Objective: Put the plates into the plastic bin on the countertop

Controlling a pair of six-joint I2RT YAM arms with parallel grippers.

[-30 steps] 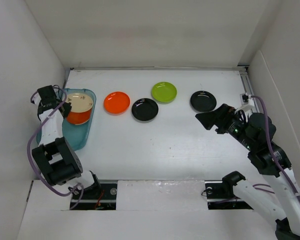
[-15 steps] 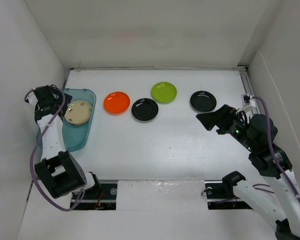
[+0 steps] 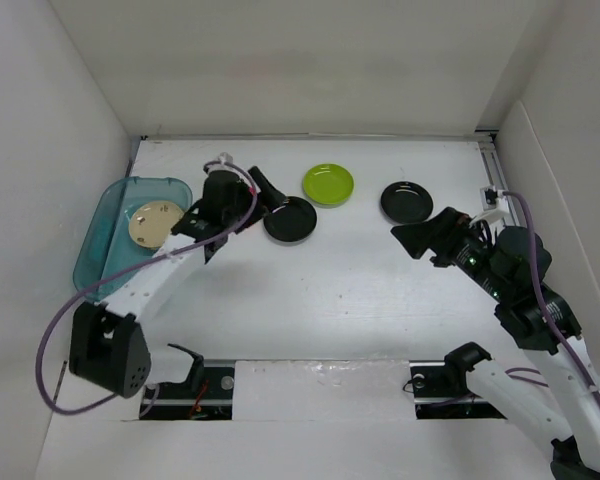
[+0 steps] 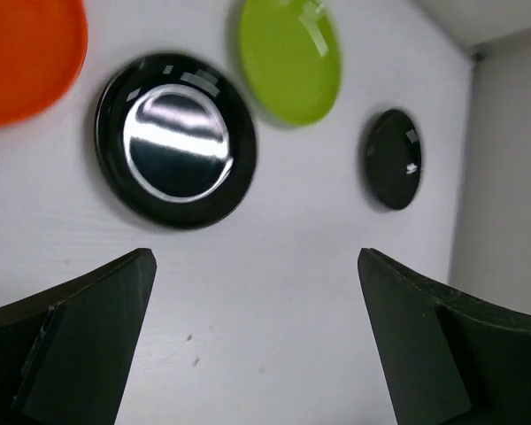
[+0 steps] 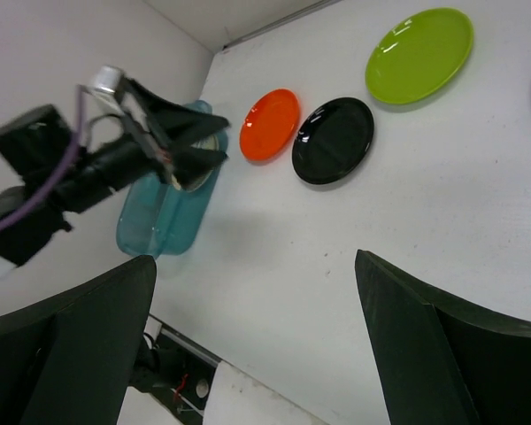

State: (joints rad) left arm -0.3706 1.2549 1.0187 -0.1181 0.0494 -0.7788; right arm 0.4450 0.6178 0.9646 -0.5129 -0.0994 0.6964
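Observation:
The teal plastic bin (image 3: 100,240) stands at the left of the countertop (image 3: 340,280) and holds a cream plate (image 3: 152,222). My left gripper (image 3: 245,205) hangs open and empty over the orange plate (image 4: 22,49), which the arm hides in the top view. To its right lie a black plate (image 3: 290,219), the lime green plate (image 3: 328,184) and a second black plate (image 3: 407,202). My right gripper (image 3: 415,240) stands open and empty, raised just in front of that second black plate. In the right wrist view the bin (image 5: 164,217) and the orange plate (image 5: 269,124) show beyond the right gripper (image 5: 254,266).
White walls close the countertop on the left, the back and the right. A cable and a small fitting (image 3: 492,200) sit by the right wall. The arms' bases and a mounting rail (image 3: 320,385) run along the near edge.
My left gripper opened, left the cream plate flat in the bin, and swung right to over the orange plate. The right arm has not moved.

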